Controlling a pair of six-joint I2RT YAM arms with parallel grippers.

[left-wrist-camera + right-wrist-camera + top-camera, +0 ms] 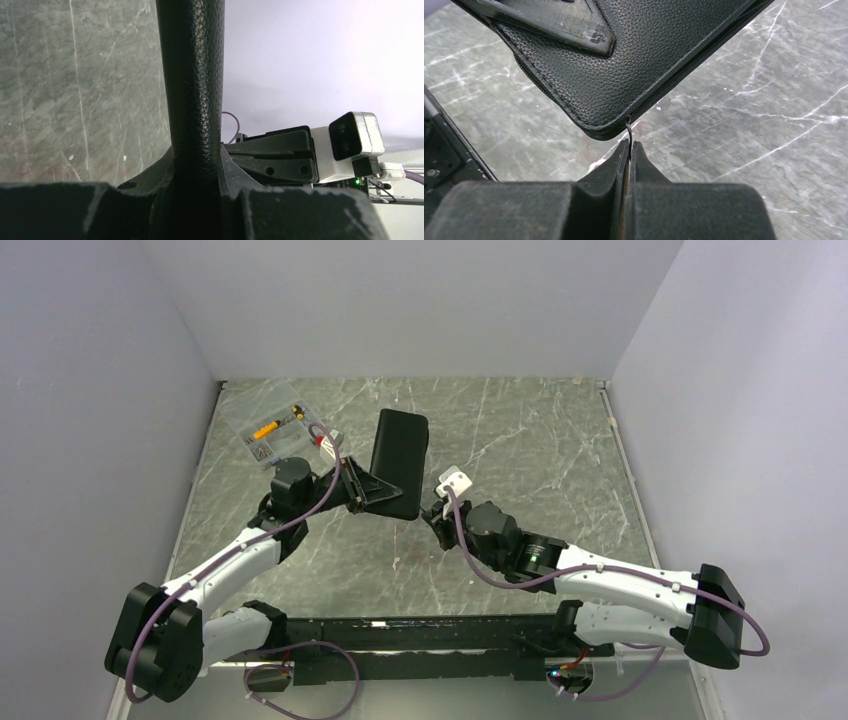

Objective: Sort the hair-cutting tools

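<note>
Left end effector (368, 492) clamps black zip case (400, 452); right end effector (629, 152) pinched tight on zip pull (629, 131).

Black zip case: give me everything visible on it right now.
The black zip case is a flat rectangle with rounded corners, pebbled leather-like skin and a zip running round its edge, apparently closed. It is held roughly flat above the marbled table, left of centre. The left tool clamps its faces at one edge; the right tool is shut on the thin metal zip pull at one corner.
</note>
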